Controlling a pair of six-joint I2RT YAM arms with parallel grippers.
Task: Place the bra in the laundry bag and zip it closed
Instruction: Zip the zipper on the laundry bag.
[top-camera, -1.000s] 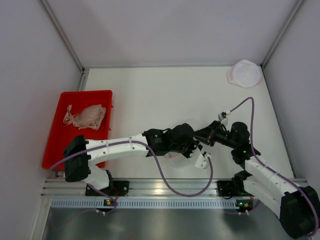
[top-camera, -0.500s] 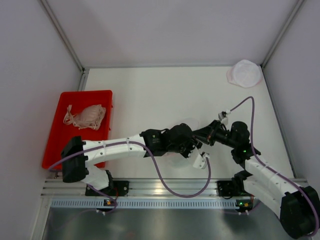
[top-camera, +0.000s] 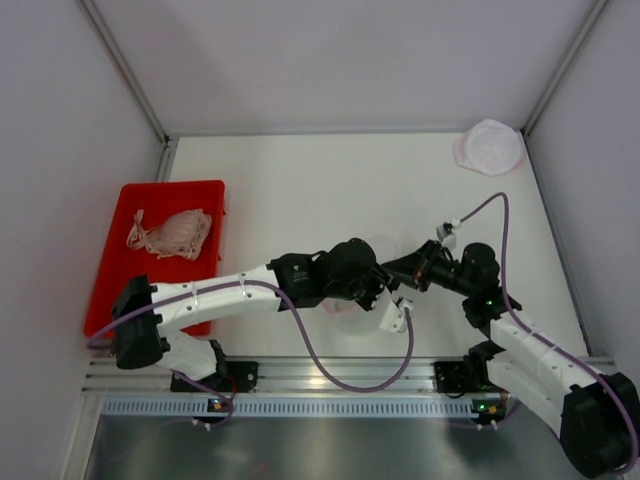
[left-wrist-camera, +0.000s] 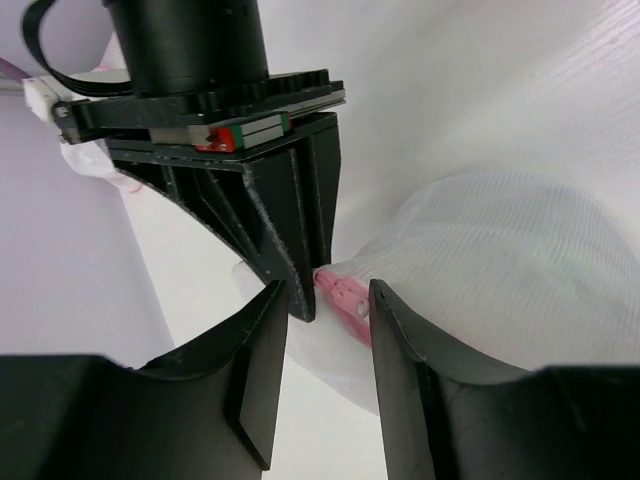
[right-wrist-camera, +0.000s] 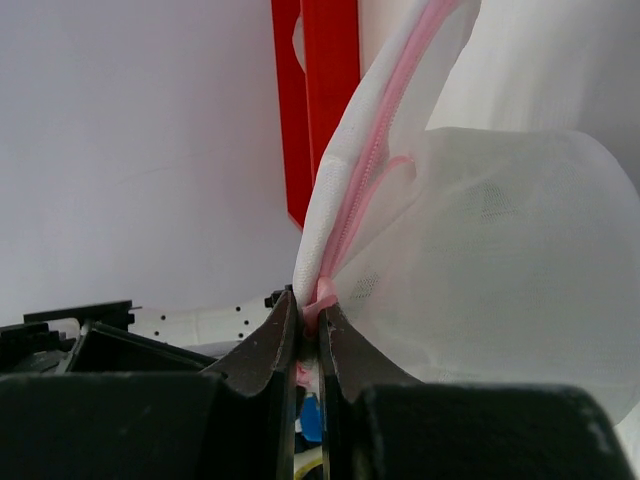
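Observation:
The pinkish-beige bra (top-camera: 172, 233) lies in the red tray (top-camera: 120, 270) at the left. The white mesh laundry bag (top-camera: 350, 310) with a pink zipper sits at table centre under both grippers. My right gripper (top-camera: 400, 272) is shut on the bag's pink zipper edge (right-wrist-camera: 322, 290) and lifts it; the bag (right-wrist-camera: 500, 250) hangs to the right of its fingers. My left gripper (left-wrist-camera: 332, 300) is open, its jaws on either side of the pink zipper pull (left-wrist-camera: 345, 297), right next to the right gripper's fingers (left-wrist-camera: 300, 230). The bag (left-wrist-camera: 500, 260) bulges just beyond.
A second white mesh bag (top-camera: 490, 147) lies at the far right corner. Grey walls enclose the table on three sides. The red tray's end (right-wrist-camera: 320, 100) shows behind the bag in the right wrist view.
My left arm has drawn back a little to the left, its gripper staying at the bag's zipper. The right arm and the bra have not moved.

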